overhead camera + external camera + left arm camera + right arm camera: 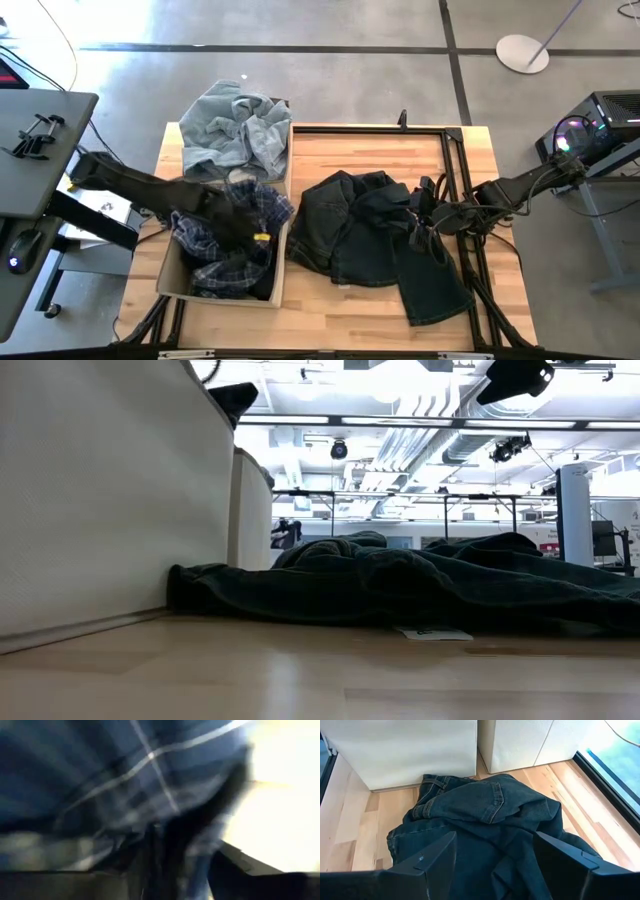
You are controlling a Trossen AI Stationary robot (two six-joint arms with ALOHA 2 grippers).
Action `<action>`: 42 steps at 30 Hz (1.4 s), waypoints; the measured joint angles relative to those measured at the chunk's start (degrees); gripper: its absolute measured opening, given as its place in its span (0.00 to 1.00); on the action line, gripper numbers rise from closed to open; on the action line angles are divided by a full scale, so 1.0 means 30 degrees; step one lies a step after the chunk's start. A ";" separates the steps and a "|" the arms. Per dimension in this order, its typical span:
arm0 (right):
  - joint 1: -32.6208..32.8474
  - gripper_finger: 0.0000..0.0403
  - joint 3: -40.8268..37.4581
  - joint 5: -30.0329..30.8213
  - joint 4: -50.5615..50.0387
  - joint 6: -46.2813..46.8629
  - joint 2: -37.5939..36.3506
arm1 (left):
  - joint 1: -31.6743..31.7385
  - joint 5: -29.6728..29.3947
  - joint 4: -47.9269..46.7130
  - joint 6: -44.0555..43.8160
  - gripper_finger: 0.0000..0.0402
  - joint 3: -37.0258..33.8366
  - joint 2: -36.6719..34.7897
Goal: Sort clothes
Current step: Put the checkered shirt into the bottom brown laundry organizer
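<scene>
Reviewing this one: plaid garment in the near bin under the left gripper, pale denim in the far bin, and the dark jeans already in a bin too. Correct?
Not quite. The dark jeans lie on the table beside the bins, as the high view shows. The plaid garment in the near bin and the pale denim in the far bin stand.

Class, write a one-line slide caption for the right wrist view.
Right gripper open above crumpled dark denim jeans on the wooden table, two beige bins behind.

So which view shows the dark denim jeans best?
The high view: the whole dark denim jeans lie spread on the table. The right wrist view shows waistband and pockets close up, the low view only a side-on heap, the left wrist view none.
</scene>
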 joint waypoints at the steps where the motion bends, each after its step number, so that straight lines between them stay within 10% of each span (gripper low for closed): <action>1: 0.0000 0.62 0.0000 0.0000 -0.0003 0.0000 0.0000 | 0.0120 0.0320 0.0120 -0.0320 0.43 0.0000 -0.0581; 12: 0.0000 0.62 0.0000 0.0007 -0.0022 -0.0146 0.0000 | 0.0194 -0.0319 0.1538 -0.0490 0.52 0.2920 -0.5375; 22: 0.0000 0.62 0.0000 0.0007 0.0167 -0.0070 0.0000 | -0.0239 -1.6491 -0.1785 0.7756 0.47 0.6390 -0.5588; 28: 0.0000 0.62 0.0000 0.0007 0.0449 0.0208 0.0000 | 0.0524 -1.7734 -0.8372 0.3837 0.41 0.5401 -0.3950; 42: 0.0000 0.62 0.0000 0.0007 0.0777 0.0021 -0.0007 | 0.0072 -1.3155 -0.4141 0.5627 0.29 -0.1757 0.2294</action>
